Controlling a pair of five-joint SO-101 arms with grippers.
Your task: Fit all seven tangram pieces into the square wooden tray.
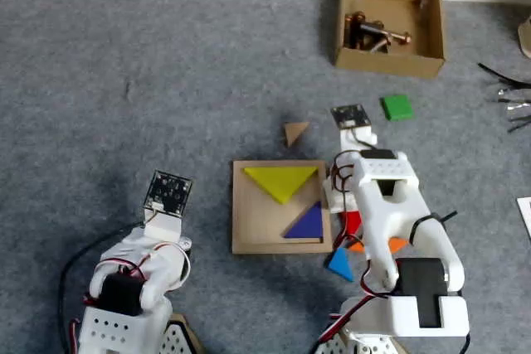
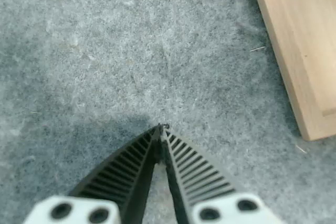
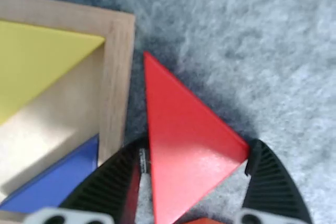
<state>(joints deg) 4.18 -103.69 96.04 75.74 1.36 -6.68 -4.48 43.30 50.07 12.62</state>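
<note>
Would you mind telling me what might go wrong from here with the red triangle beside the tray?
1. The red triangle at the right claw is close beside the raised wall of the tray, so it may catch on that rim going in.
2. The yellow triangle and dark blue triangle already sit in the tray; a careless drop could land on them or shift them.
</note>
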